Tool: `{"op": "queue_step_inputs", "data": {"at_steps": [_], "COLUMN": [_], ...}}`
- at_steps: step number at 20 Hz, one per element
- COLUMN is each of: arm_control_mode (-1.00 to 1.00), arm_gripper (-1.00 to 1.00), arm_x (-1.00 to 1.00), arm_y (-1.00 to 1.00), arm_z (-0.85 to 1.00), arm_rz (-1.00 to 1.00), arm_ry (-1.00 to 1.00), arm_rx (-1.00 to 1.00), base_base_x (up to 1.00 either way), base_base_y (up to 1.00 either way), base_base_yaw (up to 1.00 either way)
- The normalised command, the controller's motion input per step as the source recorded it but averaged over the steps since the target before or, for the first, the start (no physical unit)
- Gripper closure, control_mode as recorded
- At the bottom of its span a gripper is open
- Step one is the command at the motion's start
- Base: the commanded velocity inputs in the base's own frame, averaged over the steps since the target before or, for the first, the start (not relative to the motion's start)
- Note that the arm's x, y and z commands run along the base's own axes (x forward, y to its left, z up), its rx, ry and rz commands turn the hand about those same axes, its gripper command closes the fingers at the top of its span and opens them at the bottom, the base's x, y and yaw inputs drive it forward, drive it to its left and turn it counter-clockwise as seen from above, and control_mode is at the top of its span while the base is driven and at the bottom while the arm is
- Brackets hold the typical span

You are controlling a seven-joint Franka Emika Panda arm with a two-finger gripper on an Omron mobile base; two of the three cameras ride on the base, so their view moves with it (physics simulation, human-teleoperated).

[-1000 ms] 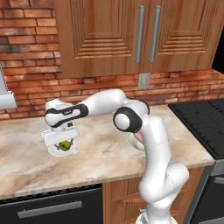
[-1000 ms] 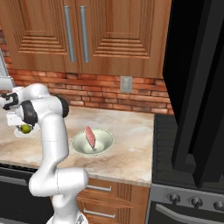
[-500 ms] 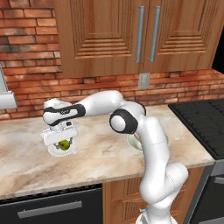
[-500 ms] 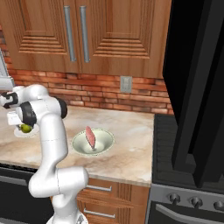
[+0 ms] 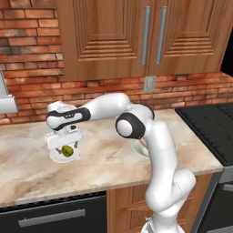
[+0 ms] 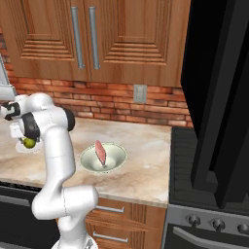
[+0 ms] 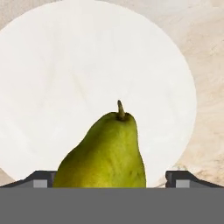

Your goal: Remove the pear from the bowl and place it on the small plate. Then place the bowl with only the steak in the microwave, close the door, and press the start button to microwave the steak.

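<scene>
gripper (image 5: 66,146): jaws spread, released | pear (image 7: 105,153): smooth green teardrop | small plate (image 7: 52,78): flat round white

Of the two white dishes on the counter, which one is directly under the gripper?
The small plate, flat, with the pear on it below the gripper. The bowl, holding the steak, sits apart.

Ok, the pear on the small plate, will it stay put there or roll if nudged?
Likely to roll: the pear has a rounded body with a narrow stem end, and the small plate looks flat, with no raised rim to catch it. Its smooth skin probably slides easily on the glossy plate. It looks firm, so a light nudge shouldn't deform it.
</scene>
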Motion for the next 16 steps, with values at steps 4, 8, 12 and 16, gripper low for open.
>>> {"op": "queue_step_inputs", "data": {"at_steps": [4, 8, 12, 16], "arm_control_mode": [-1.00, -1.00, -1.00, -1.00], "arm_gripper": [-1.00, -1.00, -1.00, -1.00], "arm_x": [-0.21, -0.41, -0.50, -0.55], "arm_y": [-0.24, -0.16, -0.07, -0.21], "arm_z": [0.10, 0.28, 0.39, 0.29], "arm_rz": [-0.07, -0.04, -0.01, -0.07], "arm_ry": [-0.10, -0.22, -0.31, -0.23], "arm_rx": [0.05, 0.05, 0.04, 0.03], "base_base_x": [0.00, 0.00, 0.00, 0.00], "base_base_y": [0.00, 0.00, 0.00, 0.00], "base_base_yaw": [0.00, 0.00, 0.00, 0.00]}}
